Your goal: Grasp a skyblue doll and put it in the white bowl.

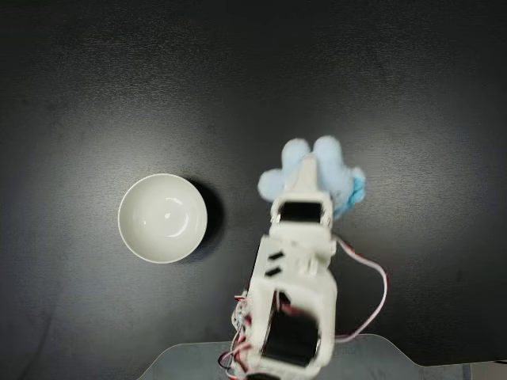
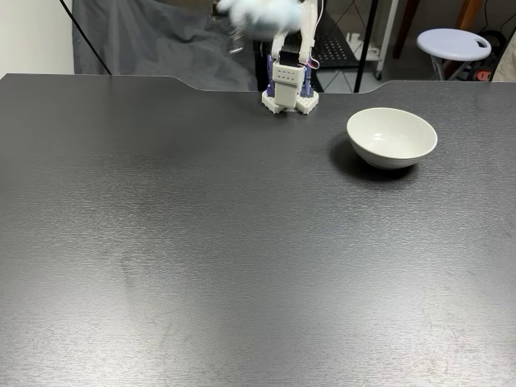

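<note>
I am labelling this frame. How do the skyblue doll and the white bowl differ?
The skyblue doll is lumpy, soft-looking and pale blue; the white bowl is round, smooth and glossy. The doll is raised above the table in the gripper; the bowl rests on the table, empty. The doll looks smaller.

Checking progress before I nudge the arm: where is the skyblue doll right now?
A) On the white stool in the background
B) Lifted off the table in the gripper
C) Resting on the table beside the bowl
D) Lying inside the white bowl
B: the skyblue doll hangs blurred high above the dark table at the gripper, and the white bowl holds nothing.
</note>
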Motion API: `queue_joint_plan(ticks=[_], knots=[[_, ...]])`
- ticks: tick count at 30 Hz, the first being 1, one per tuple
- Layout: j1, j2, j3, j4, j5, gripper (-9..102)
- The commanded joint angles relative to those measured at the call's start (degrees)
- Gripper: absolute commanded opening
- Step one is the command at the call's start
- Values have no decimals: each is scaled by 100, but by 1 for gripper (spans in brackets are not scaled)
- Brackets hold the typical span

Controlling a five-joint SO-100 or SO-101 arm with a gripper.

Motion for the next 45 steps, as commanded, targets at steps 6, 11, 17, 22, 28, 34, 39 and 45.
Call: queue_joint_plan(ticks=[6, 11, 17, 22, 28, 34, 39, 45], knots=[[-1731, 1116, 360, 378, 97, -1], [-4289, 1125, 1020, 343, 105, -1], [-6724, 1125, 1301, 413, 167, -1], [-7567, 1107, 1942, 404, 167, -1], [-7611, 1134, 3155, 272, 114, -1], [-7646, 1468, 3902, -932, 141, -1], [-7664, 1547, 4641, -1881, 167, -1], [-7620, 1547, 5186, -2628, 185, -1]])
